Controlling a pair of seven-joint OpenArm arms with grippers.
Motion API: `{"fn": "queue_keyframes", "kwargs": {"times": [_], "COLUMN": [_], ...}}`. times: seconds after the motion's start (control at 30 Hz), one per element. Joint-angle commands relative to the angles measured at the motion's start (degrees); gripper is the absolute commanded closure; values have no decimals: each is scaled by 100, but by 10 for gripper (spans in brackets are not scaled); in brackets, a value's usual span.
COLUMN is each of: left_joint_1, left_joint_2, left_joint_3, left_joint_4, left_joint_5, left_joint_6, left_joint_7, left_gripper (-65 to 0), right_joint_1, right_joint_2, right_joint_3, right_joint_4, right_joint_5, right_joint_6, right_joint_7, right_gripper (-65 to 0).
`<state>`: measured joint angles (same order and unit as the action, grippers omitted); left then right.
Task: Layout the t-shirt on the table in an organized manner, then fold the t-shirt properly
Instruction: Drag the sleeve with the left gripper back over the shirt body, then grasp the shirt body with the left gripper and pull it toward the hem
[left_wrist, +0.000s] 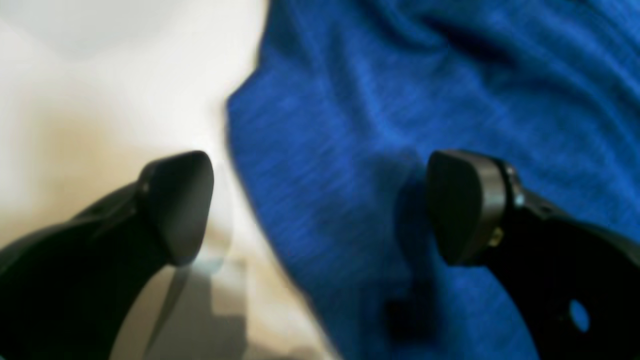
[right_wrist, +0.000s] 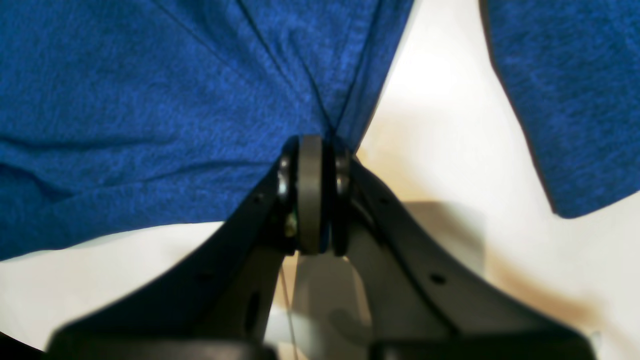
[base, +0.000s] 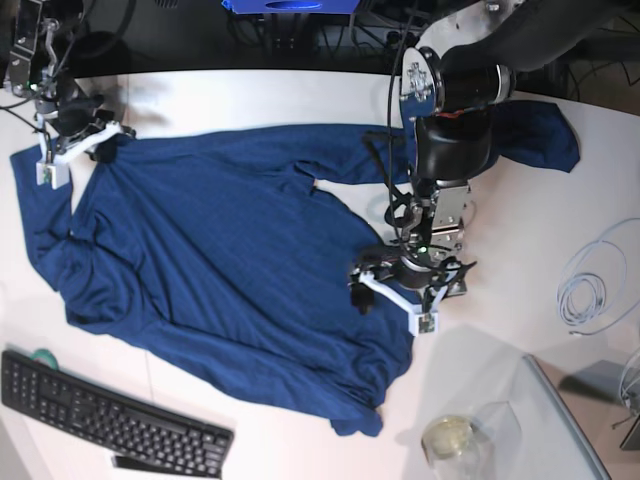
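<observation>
Spanning nearly the whole base view is one table (base: 250, 95), white, with a curved far edge; bare surface is showing along the far side, the right side and the near strip.

Lying across it is one t-shirt (base: 210, 270), navy blue, plain, bearing no print or readable label. It is spreading from the left edge toward centre, wrinkled, with one sleeve reaching far right past the arm and its hem bunching toward the near edge.

Sitting at the near left corner is one black keyboard (base: 105, 410); its key legends are too small to read.

Resting at the right edge is one coil of pale cable (base: 595, 285), well apart from the cloth.

Standing near the front edge is one clear glass container (base: 450, 437), just beside the hem's corner.

Working above are two grippers. The left gripper (left_wrist: 320, 205) is hovering over the shirt's right edge with jaws spread wide, one fingertip (left_wrist: 180, 205) above bare table, the other above fabric. The right gripper (right_wrist: 310, 192) is pinching a fold of the t-shirt at the far left corner, jaws pressed together.
</observation>
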<state>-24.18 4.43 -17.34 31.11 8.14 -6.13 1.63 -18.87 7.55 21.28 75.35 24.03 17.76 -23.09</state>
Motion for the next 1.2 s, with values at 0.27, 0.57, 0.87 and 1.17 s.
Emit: {"fn": "queue_keyframes", "kwargs": {"times": [0.27,0.57,0.87,1.17], "left_joint_1": [1333,3416,3680,4269], "left_joint_2": [-298,-122,-51,-69], "left_joint_3": [-37,33,-11,-28], "left_joint_4": [1675,4559,5166,6713], "left_joint_5": [-98,-27,-80,-80], "left_joint_6": [-59,785,785,785], "left_joint_7": [-62,-53,1037,1855], "left_gripper": [0,0,0,-553], "right_joint_1": [63,177,177,160], "right_joint_2": [392,489,489,480], "right_joint_3": [-22,-40,-40,-40], "right_joint_4": [-41,-41,-32,-14], "right_joint_5": [-192,-192,-192,-192], "right_joint_6": [-171,-171,-171,-171], "right_joint_7": [-245,-253,-253,-253], "right_gripper": [-21,-21,-21,-21]}}
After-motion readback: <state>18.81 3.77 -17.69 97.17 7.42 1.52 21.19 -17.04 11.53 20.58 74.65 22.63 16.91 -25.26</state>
